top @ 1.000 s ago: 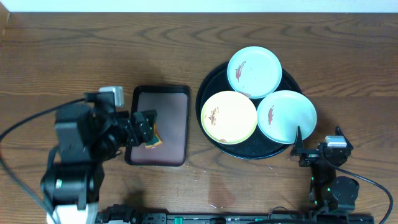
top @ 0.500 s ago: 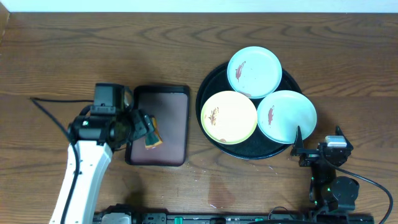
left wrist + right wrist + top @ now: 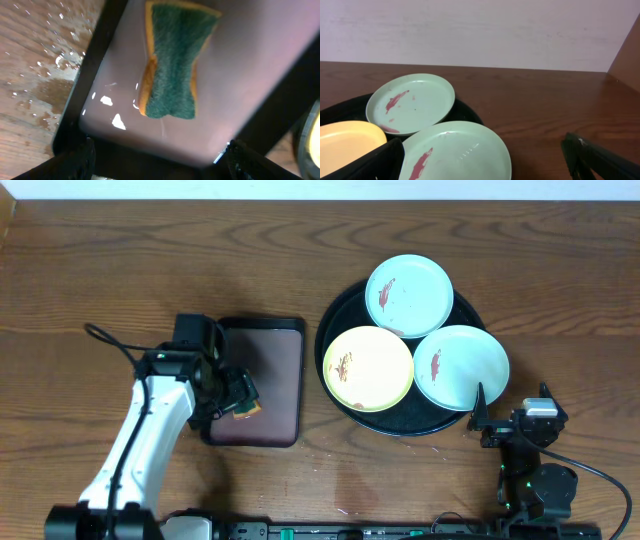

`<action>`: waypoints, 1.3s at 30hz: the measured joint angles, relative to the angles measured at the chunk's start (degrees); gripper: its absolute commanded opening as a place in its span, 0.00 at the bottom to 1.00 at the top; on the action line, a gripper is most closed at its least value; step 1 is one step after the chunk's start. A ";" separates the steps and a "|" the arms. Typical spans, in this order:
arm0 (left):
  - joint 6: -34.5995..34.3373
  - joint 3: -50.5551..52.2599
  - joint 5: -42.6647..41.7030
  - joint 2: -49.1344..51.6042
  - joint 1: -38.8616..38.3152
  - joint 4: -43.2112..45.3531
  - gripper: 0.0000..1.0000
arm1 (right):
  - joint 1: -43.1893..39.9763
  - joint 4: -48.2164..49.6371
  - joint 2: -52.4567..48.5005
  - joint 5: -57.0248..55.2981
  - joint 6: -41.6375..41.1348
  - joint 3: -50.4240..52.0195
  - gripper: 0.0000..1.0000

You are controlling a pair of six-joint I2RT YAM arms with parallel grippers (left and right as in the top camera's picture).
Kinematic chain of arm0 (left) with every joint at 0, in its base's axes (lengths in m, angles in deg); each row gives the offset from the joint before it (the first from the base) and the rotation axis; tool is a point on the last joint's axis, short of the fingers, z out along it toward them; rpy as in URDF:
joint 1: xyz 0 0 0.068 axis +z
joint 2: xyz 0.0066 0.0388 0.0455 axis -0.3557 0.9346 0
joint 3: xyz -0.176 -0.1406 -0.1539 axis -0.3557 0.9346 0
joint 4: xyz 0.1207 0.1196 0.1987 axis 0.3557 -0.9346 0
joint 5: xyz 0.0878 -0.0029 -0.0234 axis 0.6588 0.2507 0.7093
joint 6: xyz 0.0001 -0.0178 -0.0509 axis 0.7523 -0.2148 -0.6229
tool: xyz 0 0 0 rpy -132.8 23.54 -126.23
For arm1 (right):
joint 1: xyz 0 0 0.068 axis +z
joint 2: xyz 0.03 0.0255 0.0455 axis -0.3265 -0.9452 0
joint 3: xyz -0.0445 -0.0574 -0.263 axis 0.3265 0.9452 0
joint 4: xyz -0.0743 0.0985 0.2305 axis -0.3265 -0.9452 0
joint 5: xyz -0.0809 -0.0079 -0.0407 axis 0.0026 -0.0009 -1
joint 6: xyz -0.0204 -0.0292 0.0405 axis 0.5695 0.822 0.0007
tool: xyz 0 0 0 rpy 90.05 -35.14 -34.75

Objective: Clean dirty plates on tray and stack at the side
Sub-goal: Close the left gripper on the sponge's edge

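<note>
Three smeared plates lie on the round black tray (image 3: 335, 330): a mint one (image 3: 409, 295) at the back, a yellow one (image 3: 368, 368) front left, a second mint one (image 3: 461, 367) front right. My left gripper (image 3: 238, 392) hangs open over a green-and-yellow sponge (image 3: 172, 65) on the maroon tray (image 3: 275, 350), its dark fingers (image 3: 80, 160) wide on either side and short of the sponge. My right gripper (image 3: 510, 415) rests open at the table's front right. The near mint plate (image 3: 460, 155) lies just ahead of it, off to its left.
Water drops (image 3: 55, 60) speckle the wood left of the maroon tray. The black tray's rim (image 3: 470, 112) curves behind the near plate. A wall stands beyond the table's far edge (image 3: 520, 67).
The left arm's body has swung right toward the maroon tray while its gripper stays over the sponge. The right arm and the plates have not moved.
</note>
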 measured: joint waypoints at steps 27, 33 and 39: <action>-2.21 0.72 4.44 16.04 -5.66 9.79 0.35 | 0.00 0.00 0.00 0.00 -0.02 0.00 0.99; -1.66 0.72 3.56 16.09 -5.62 10.10 0.08 | 0.00 0.00 0.00 0.00 0.00 0.00 0.99; -1.49 0.70 2.67 16.09 -5.66 12.28 0.77 | 0.00 0.00 0.00 0.02 0.00 0.00 0.99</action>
